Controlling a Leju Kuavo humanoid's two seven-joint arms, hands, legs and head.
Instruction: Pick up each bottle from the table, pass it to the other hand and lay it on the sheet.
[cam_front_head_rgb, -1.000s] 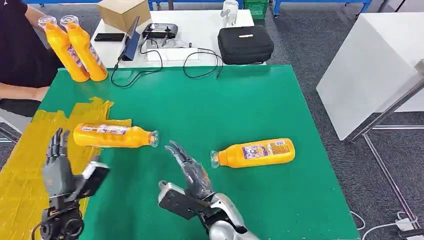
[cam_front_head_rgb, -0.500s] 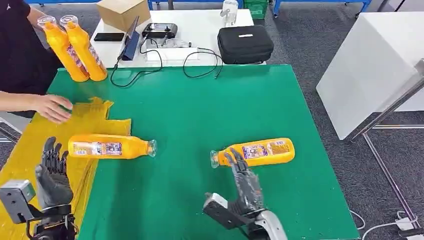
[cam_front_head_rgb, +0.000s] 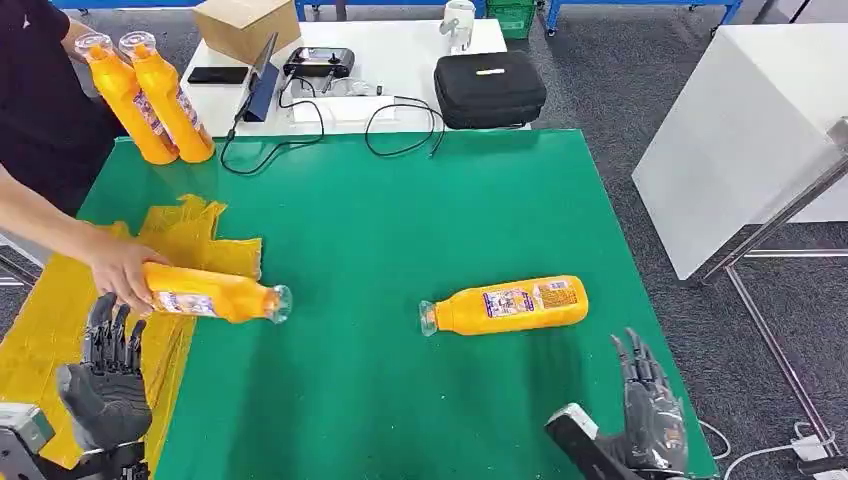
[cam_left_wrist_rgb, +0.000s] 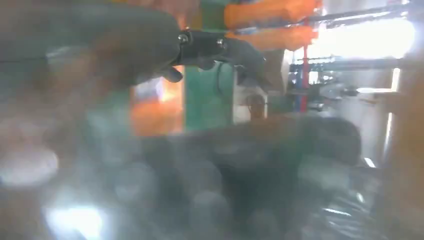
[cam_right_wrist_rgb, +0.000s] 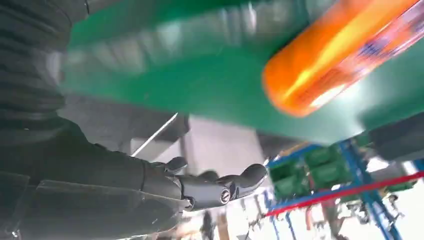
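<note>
Bottle (cam_front_head_rgb: 505, 305) lies on its side on green table (cam_front_head_rgb: 420, 220), cap toward robot's left, untouched. Second bottle (cam_front_head_rgb: 215, 293) at edge of yellow sheet (cam_front_head_rgb: 45, 320), gripped by person's hand (cam_front_head_rgb: 120, 268). Two more bottles (cam_front_head_rgb: 150, 95) stand at far left corner of table. Left hand (cam_front_head_rgb: 105, 385) over sheet, fingers apart and extended, holding nothing. Right hand (cam_front_head_rgb: 650, 420) at near right table edge, fingers spread, empty, well apart from bottle.
</note>
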